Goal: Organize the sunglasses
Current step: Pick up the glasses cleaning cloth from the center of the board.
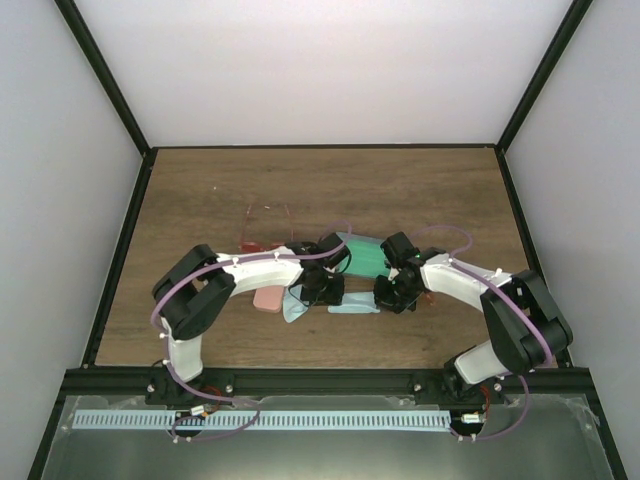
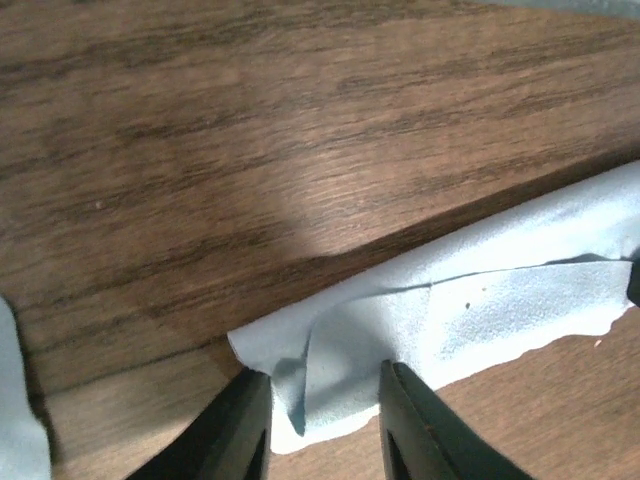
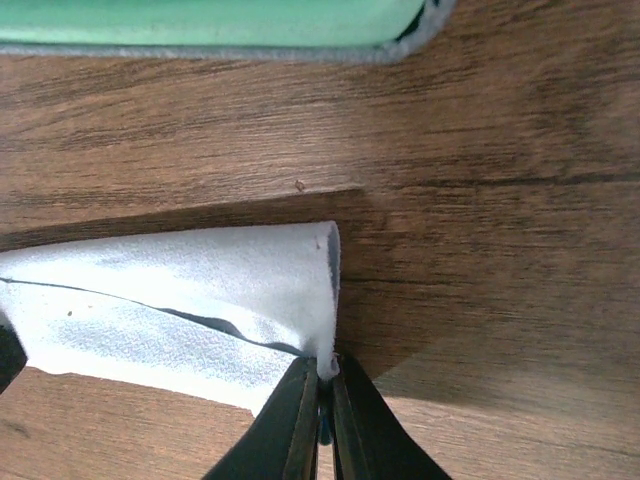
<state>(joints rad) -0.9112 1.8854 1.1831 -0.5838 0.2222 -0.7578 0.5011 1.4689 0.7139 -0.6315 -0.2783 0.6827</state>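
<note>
- the right gripper [image 3: 322, 388] had its jaws pinched tight on one corner of the cloth [image 1: 352, 308]
- the left gripper [image 2: 325, 385] straddled the cloth's other end, jaws narrow but not yet gripping
- the step looked like handling the cloth; next, the left jaws needed to pinch it
- the green case [image 1: 365, 255] lay just beyond the cloth
- the sunglasses [image 1: 268, 228] lay farther beyond the cloth, untouched

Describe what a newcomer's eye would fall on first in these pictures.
The pale blue cloth lying across the middle of the wooden table draws the eye. The right fingers pinch one corner shut, while the left fingers stand apart astride its other end. Just behind it lies a green case, and farther back on the left a pair of reddish sunglasses sits untouched.
</note>
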